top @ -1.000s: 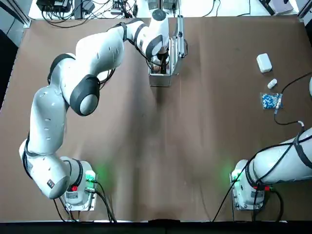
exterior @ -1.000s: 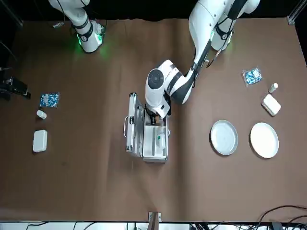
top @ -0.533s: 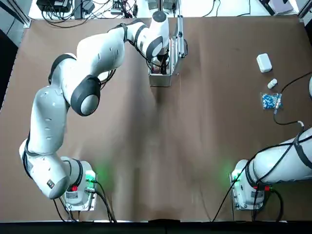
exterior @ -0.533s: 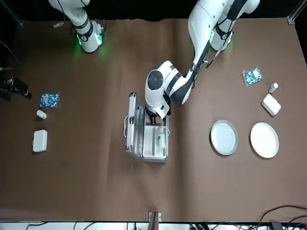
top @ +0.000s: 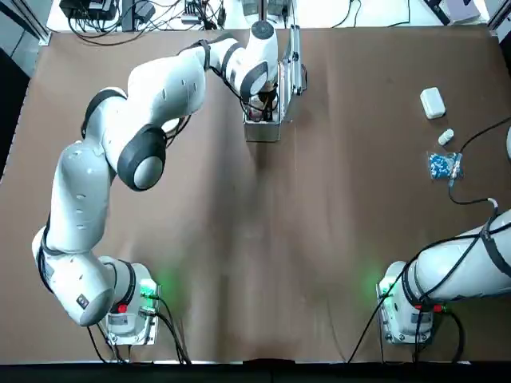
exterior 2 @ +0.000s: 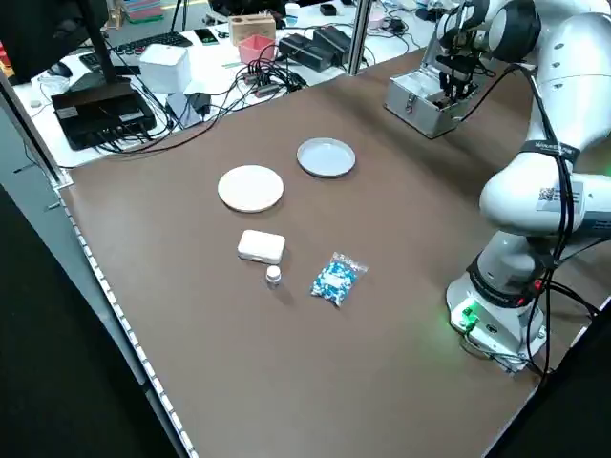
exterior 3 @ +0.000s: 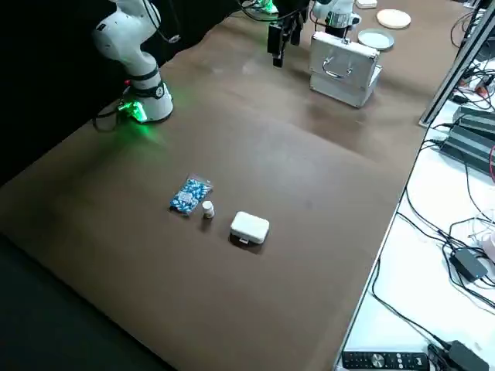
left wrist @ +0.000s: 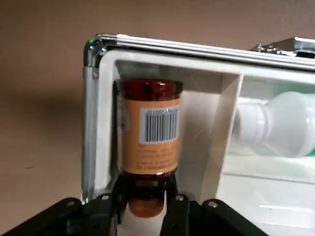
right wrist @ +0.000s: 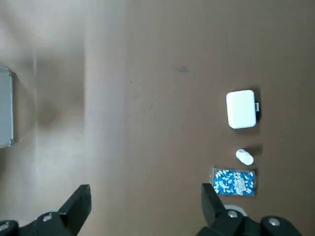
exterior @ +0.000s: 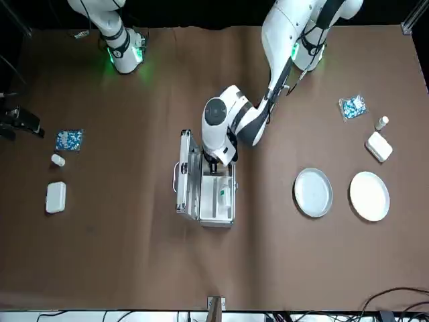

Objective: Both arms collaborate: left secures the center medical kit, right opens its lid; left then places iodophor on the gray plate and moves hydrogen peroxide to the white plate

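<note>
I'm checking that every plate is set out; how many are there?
2: the gray plate, on the table nearer the medical kit, and the white plate, beside it on the side away from the kit.

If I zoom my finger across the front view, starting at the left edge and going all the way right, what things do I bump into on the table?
Level with the plates: white box → silver case → gray plate → white plate
</note>
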